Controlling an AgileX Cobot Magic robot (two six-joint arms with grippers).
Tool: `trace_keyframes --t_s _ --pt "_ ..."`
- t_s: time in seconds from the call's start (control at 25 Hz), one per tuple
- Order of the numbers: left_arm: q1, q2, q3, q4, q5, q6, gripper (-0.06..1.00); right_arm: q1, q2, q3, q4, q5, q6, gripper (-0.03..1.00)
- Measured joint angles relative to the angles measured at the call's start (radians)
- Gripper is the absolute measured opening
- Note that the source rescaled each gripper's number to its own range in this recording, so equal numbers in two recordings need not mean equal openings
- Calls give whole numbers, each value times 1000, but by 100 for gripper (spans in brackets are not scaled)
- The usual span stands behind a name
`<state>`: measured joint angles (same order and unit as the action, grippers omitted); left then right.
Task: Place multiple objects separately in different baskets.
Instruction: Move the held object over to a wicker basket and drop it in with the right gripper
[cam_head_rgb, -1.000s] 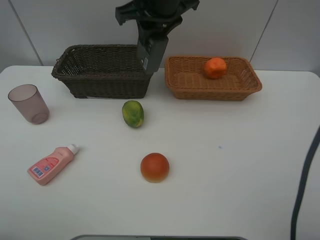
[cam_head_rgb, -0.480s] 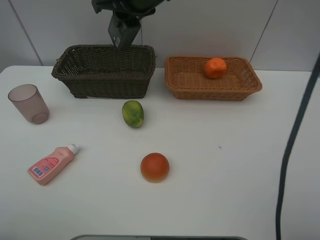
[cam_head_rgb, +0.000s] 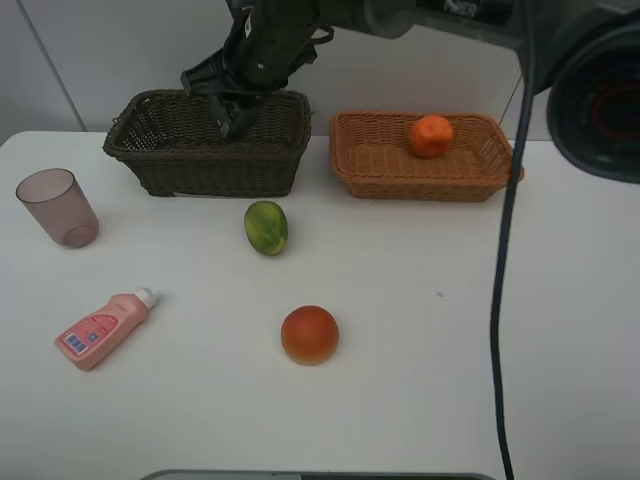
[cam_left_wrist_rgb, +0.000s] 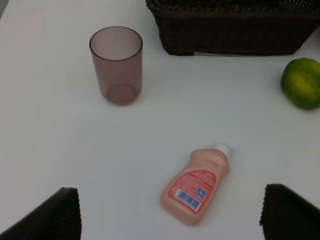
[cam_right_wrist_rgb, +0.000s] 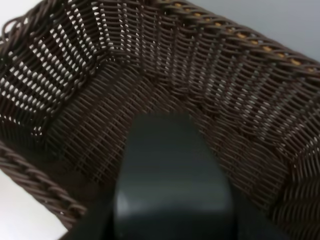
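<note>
**Right gripper** (cam_head_rgb: 237, 108): is being held shut, with the jaws drawn together and nothing between them.

**Change being logged:** a second ago the right gripper was being carried high over the gap between the two baskets. Half a second ago it was being swung above the dark basket (cam_head_rgb: 150, 160). Now it is being lowered inside that basket's rim, near the middle.

**Right gripper, attitude:** its long axis is being kept aslant, with the lower end pointed at the woven floor. Contact with the floor is not being shown.

**Left gripper** (cam_left_wrist_rgb: 172, 212): is being held with its fingers wide apart and nothing between them, over the pink bottle (cam_left_wrist_rgb: 196, 186).

**Items being left on the table** (cam_head_rgb: 450, 330):
- The pink bottle is lying flat, with its white cap pointed towards the dark basket.
- The cup (cam_left_wrist_rgb: 116, 65) is standing upright, mouth up.
- The green fruit (cam_head_rgb: 265, 227) is lying just in front of the dark basket.
- The red fruit (cam_head_rgb: 309, 334) is lying nearer the front edge.

**Light basket:** the tangerine (cam_head_rgb: 431, 135) is being held in it already.
</note>
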<state>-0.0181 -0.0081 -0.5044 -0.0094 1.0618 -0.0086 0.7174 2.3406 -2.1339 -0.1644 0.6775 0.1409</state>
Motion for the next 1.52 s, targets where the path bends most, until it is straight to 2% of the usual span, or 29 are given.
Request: trace_keyframes --t_s 0.4,1.08,1.16,1.36,1.52 --pt "0 0 0 0 0 1 92 0 65 0 -88 -96 -6 1" --pt "0 0 0 0 0 2 92 -3 115 0 -106 -110 -7 2" --pt "0 0 0 0 0 2 92 -3 115 0 -106 -111 -7 10" --pt "0 0 0 0 0 2 92 -3 106 -2 -107 -109 -7 47" --pt "0 0 0 0 0 2 92 -3 81 -2 -109 -85 -7 60"
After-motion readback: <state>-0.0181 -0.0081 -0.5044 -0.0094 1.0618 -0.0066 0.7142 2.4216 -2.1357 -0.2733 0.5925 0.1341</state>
